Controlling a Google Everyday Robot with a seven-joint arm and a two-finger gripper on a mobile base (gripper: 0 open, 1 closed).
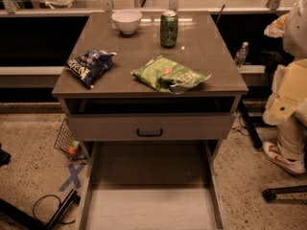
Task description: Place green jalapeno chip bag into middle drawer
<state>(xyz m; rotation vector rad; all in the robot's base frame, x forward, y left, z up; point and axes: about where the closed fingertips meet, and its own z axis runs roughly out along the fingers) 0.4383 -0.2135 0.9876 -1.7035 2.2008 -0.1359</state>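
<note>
Green jalapeno chip bag [169, 75] at rest on the cabinet top [144, 47]; middle drawer [151, 202] open at 6 o'clock.
The bag lies flat near the front edge, at 6 o'clock from the green can [169, 28] and 3 o'clock from the dark blue chip bag [89, 66], above the pulled-out drawer, probably to keep the transfer short. The gripper is at the right edge of the frame, spread wide. The drawer's near end is cut off.
</note>
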